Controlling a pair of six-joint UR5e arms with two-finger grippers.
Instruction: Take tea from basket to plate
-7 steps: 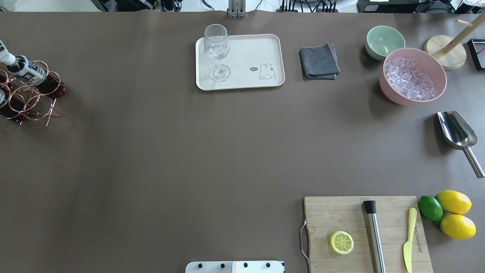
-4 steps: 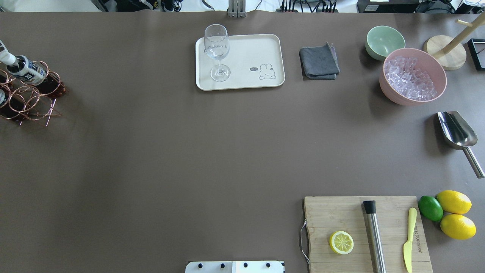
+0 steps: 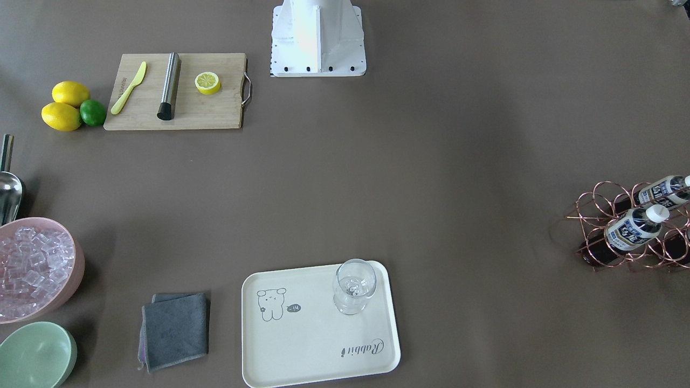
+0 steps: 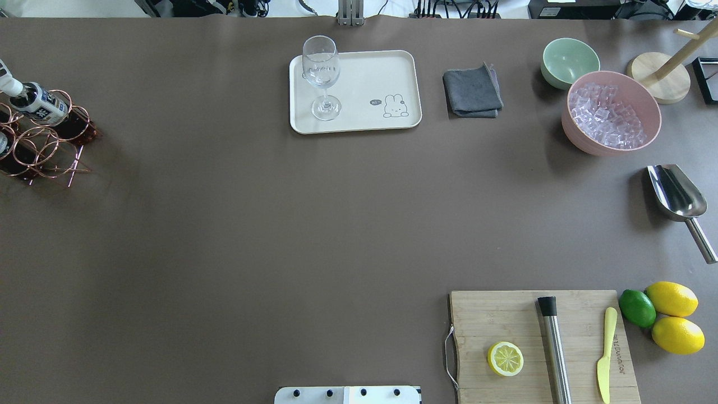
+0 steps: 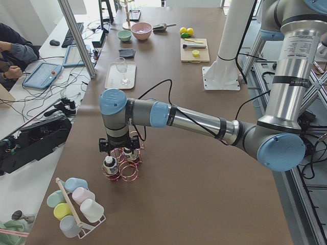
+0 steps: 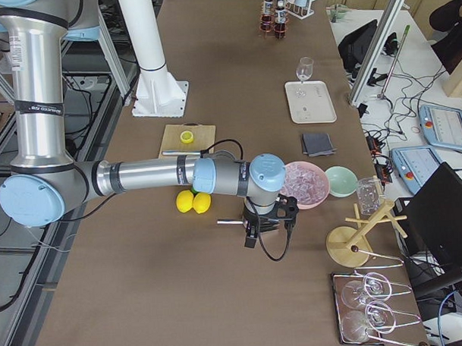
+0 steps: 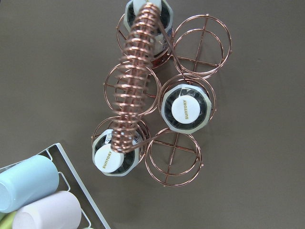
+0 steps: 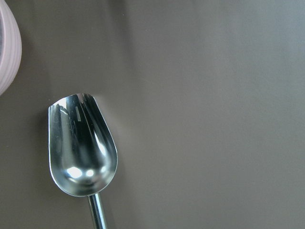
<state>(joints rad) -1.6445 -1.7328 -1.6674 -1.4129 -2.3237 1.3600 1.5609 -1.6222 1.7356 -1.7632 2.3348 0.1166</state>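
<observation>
Left wrist view: 3 tea (image 7: pixel 185 109) bottles stand upright in the basket (image 7: pixel 136 81) rings; overhead crops the basket at the frame edge
Left arm: stretched out, left gripper (image 5: pixel 120 152) pointing down over the basket, jaws open
Right arm: right gripper (image 6: pixel 265 226) above the scoop (image 8: pixel 81 152), jaws open
Table: brown; plate (image 4: pixel 370 73) well apart from the basket, holding a wine glass (image 4: pixel 321 76)
</observation>
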